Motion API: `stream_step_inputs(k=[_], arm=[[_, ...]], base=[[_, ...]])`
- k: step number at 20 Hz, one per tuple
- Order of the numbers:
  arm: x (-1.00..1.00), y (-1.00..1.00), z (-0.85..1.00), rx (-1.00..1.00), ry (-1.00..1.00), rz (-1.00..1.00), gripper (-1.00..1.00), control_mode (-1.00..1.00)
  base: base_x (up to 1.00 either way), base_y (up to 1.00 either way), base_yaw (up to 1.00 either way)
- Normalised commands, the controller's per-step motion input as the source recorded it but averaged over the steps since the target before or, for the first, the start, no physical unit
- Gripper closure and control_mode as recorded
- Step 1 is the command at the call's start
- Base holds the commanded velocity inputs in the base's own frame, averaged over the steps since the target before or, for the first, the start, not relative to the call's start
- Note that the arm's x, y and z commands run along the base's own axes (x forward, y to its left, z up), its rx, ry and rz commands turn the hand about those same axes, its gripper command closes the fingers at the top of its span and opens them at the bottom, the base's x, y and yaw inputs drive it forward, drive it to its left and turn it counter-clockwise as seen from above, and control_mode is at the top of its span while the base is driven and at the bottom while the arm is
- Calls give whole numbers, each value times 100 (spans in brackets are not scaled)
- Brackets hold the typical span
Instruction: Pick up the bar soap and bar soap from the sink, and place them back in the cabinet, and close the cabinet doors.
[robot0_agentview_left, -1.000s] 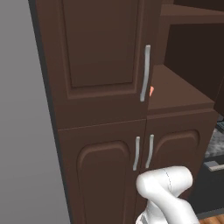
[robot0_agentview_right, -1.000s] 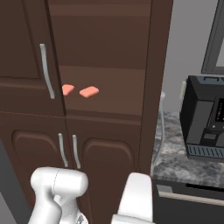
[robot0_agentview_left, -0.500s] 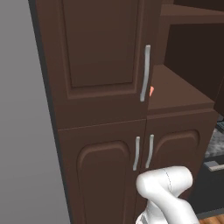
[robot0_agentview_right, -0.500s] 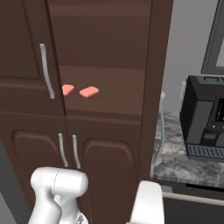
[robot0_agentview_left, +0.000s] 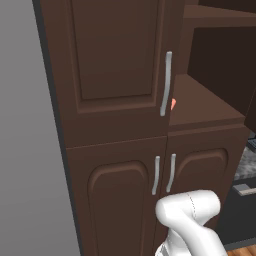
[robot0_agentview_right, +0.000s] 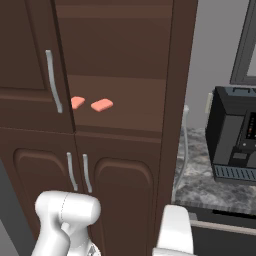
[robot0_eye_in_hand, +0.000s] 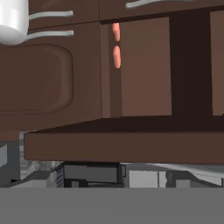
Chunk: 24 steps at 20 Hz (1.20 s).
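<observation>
On the open shelf of the cabinet (robot0_agentview_right: 125, 120), both soaps already lie side by side: the flat bar soap (robot0_agentview_right: 102, 105) to the right, the rounded bar soap (robot0_agentview_right: 77, 103) just left of it, close to the shelf's near edge. From the left base view one orange sliver (robot0_agentview_left: 173, 104) peeks out past the left door (robot0_agentview_left: 112, 65), which looks shut or nearly so. The right door (robot0_eye_in_hand: 127, 146) stands swung out; in the hand view it shows edge-on as a brown slab across the middle.

I judge that closing this door is what remains. The gripper's fingertips are visible at the bottom of the hand view, and they are wide apart. The risk lies there: a push with the hand badly placed could slip off the door's edge, or leave it ajar. The arm's elbow (robot0_agentview_right: 67, 215) sits near the lower doors (robot0_agentview_right: 117, 190) and could bump them on a wide swing.
</observation>
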Motion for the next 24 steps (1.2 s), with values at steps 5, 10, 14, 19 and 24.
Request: stream_step_inputs(k=[5, 10, 14, 19, 24], arm=[[24, 0, -24, 0, 0, 0, -100, -100], [29, 0, -22, 0, 0, 0, -100, -100], [37, 0, -17, 0, 0, 0, -100, -100], [33, -2, -14, 0, 0, 0, -100, -100], [3, -33, -11, 0, 0, 2, -100, -100]], base=[[0, 0, 0], [0, 0, 0], [0, 0, 0], [0, 0, 0], [0, 0, 0]])
